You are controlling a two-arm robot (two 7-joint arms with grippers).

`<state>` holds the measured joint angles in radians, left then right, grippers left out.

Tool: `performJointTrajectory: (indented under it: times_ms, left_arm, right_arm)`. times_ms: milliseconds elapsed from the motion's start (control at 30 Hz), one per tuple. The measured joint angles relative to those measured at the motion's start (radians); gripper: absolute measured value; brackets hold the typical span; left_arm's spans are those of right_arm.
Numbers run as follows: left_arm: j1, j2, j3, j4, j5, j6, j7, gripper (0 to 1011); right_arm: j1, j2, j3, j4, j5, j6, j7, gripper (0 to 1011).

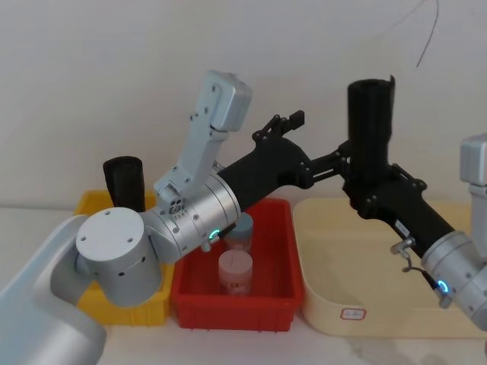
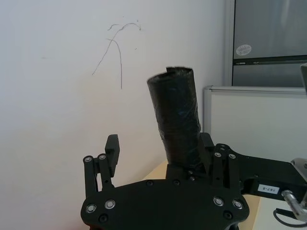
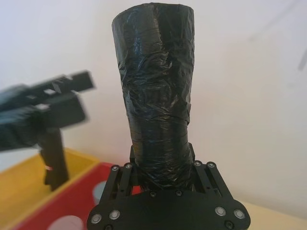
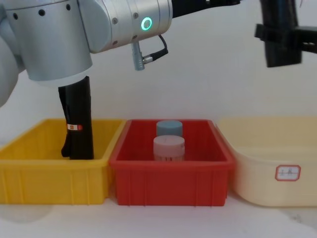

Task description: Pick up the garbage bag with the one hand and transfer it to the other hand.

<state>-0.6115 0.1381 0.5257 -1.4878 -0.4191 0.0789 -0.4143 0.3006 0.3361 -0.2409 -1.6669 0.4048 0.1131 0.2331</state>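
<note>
The garbage bag (image 1: 370,125), a plain black roll, stands upright in the air above the cream tub. My right gripper (image 1: 371,190) is shut on its lower end, and in the right wrist view the fingers (image 3: 125,173) clamp the bag's base (image 3: 156,96). My left gripper (image 1: 313,141) reaches across from the left and is open. In the left wrist view the bag (image 2: 176,120) stands close against one finger (image 2: 207,143), with the other finger (image 2: 112,148) well apart from it. The chest view has the bag (image 4: 280,34) at the top right.
A yellow bin (image 4: 29,163) on the left holds a taller black roll with a red-and-white label (image 4: 77,124). A red bin (image 4: 168,183) in the middle holds two capped jars (image 4: 168,146). A cream tub (image 4: 277,188) sits on the right. A white wall is close behind.
</note>
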Motion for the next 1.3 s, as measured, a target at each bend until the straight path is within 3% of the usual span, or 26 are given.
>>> performJointTrajectory:
  times_ms: [567,1033,1200,1300]
  left_arm:
    - [0.000,0.000,0.000,0.000,0.000,0.000,0.000,1001]
    - [0.000,0.000,0.000,0.000,0.000,0.000,0.000,1001]
    - [0.000,0.000,0.000,0.000,0.000,0.000,0.000,1001]
    - [0.000,0.000,0.000,0.000,0.000,0.000,0.000,1001]
  right_arm:
    - [-0.051,-0.004,0.089,0.040,-0.035,0.085,-0.148,509]
    - [-0.077,-0.009,0.125,0.053,-0.081,0.097,-0.224,902]
    - [-0.083,-0.008,0.126,0.037,-0.101,0.078,-0.234,1001]
    - [-0.086,-0.007,0.123,0.023,-0.111,0.067,-0.234,1001]
